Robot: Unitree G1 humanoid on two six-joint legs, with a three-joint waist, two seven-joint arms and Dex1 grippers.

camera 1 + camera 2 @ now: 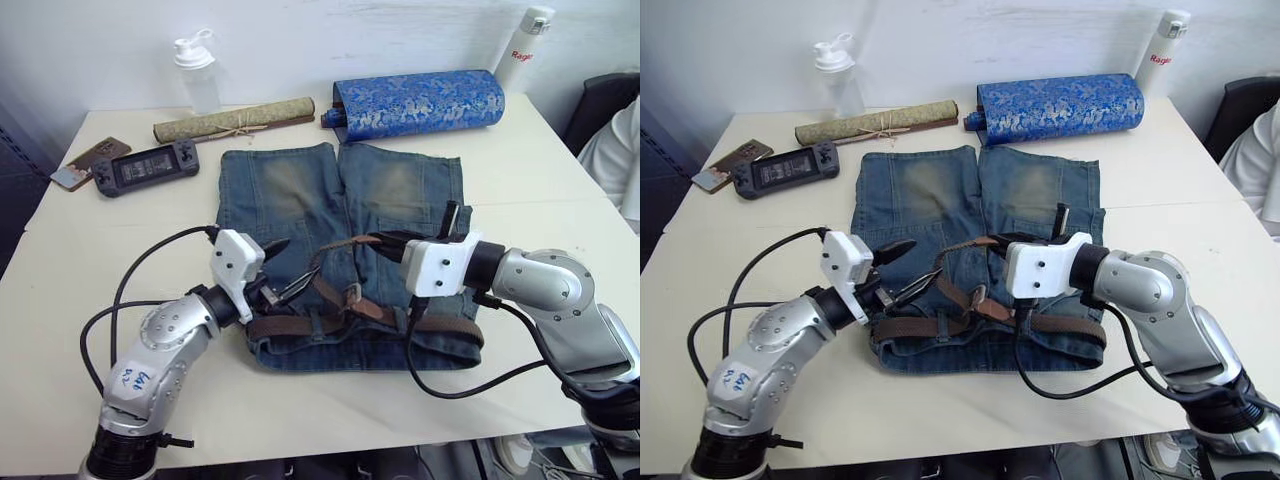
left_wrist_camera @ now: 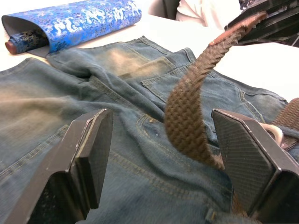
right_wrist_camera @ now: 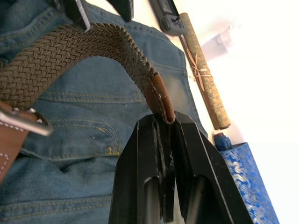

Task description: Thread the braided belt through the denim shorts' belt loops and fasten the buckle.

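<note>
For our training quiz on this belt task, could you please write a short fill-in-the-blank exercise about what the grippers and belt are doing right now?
1. The right gripper is shut on the leather end of the ____.
2. The left gripper has its fingers ____, just short of the strap.
3. The denim shorts lie flat on the ____.
4. The buckle is made of silver ____.

Missing words: braided belt; open; table; metal

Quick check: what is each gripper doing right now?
Left gripper: open, the braided belt just beyond its fingertips.
Right gripper: shut on the braided belt's leather end tab.
</note>
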